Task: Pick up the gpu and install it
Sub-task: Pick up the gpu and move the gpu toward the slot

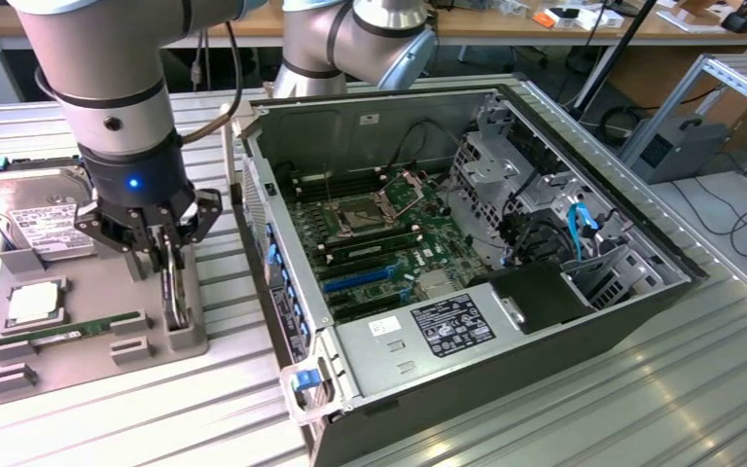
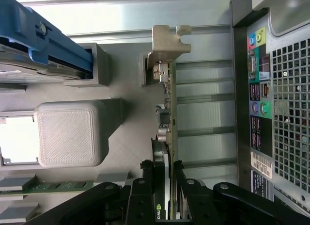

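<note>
A: Where's the gpu [image 2: 171, 89]?
B: Standing on edge in a slot of the grey parts tray [image 1: 88, 375], at the tray's side nearest the PC case [image 1: 347, 375]. Its metal bracket [image 2: 167, 40] is at the far end from the gripper, against a tray post.
A: Gripper [image 1: 166, 255]?
B: Straight down over the card. The fingers [image 2: 147, 181] sit one on each face, black side and board side, and are pressed against it. Narrow grip, clamped on the gpu.
A: Lifted?
B: No, the card's lower edge is in the slot.
A: Rest of the tray?
B: Hard drive [image 1: 39, 219] upright at the far end, on the exterior view's left. A RAM stick [image 1: 69, 333] stands on edge near the front. A square chip [image 1: 36, 302] sits between them.
A: Case?
B: On the exterior view's right of the tray. It lies on its side with the panel off, motherboard [image 1: 373, 243] exposed. Its rear port panel [image 2: 259, 89] faces the tray, just beside the card.
A: Surface?
B: Ribbed metal table [image 1: 582, 409].
</note>
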Controlling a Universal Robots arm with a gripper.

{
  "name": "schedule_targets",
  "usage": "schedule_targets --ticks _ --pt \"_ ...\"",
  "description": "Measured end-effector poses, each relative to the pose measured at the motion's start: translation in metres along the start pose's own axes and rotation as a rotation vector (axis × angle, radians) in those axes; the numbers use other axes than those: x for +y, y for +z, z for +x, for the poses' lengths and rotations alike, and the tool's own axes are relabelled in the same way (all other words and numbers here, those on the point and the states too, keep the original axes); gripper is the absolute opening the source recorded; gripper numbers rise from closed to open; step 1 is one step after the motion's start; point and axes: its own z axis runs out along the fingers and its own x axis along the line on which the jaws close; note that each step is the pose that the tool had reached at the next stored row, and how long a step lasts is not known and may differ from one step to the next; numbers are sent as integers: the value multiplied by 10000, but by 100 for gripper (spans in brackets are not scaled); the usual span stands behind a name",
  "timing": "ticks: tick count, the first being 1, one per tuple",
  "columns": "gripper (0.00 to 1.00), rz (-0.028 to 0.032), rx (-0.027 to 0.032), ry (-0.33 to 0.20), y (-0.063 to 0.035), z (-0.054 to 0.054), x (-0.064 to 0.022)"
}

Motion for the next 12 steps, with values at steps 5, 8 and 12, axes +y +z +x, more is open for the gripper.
schedule_targets --ticks 5,8,12 --pt "27 -1 -1 0 -28 -1 -1" --pt "27 0 0 1 -42 -1 -1" --pt "27 -1 -1 0 -67 -2 -2"
